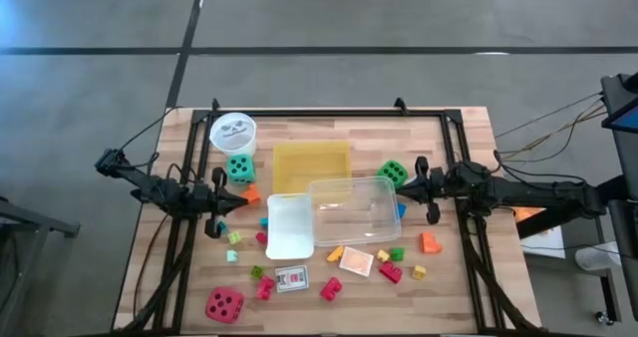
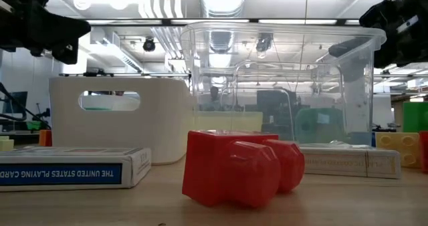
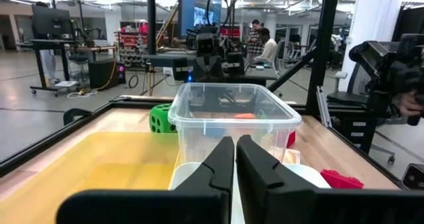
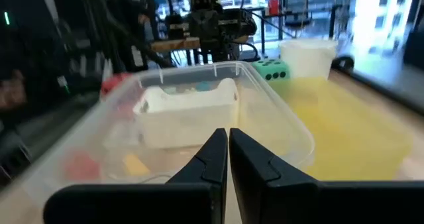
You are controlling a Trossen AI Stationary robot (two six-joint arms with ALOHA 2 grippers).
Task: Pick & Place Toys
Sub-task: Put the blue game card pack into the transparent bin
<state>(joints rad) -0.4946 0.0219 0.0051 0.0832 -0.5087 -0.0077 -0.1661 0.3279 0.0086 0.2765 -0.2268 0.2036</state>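
Playing-card pack (image 2: 70, 167) cut off at the low view's left edge, yellow block (image 2: 398, 149) partly hidden behind another card pack.

Wooden table (image 1: 459, 297), black frame along edges; on it: yellow tray (image 1: 311, 164), clear plastic box (image 1: 351, 209), white bin (image 1: 289, 225), white round cup (image 1: 232, 132); teal die (image 1: 239, 167), green die (image 1: 393, 171), red die (image 1: 224, 304); card pack (image 1: 292, 278); small coloured blocks (image 1: 389, 270) scattered across near half.

A clear plastic box (image 1: 351, 209) sits mid-table in front of a yellow tray (image 1: 311, 165) and right of a white bin (image 1: 289, 225), with a white round cup (image 1: 232, 133) near the far corner.
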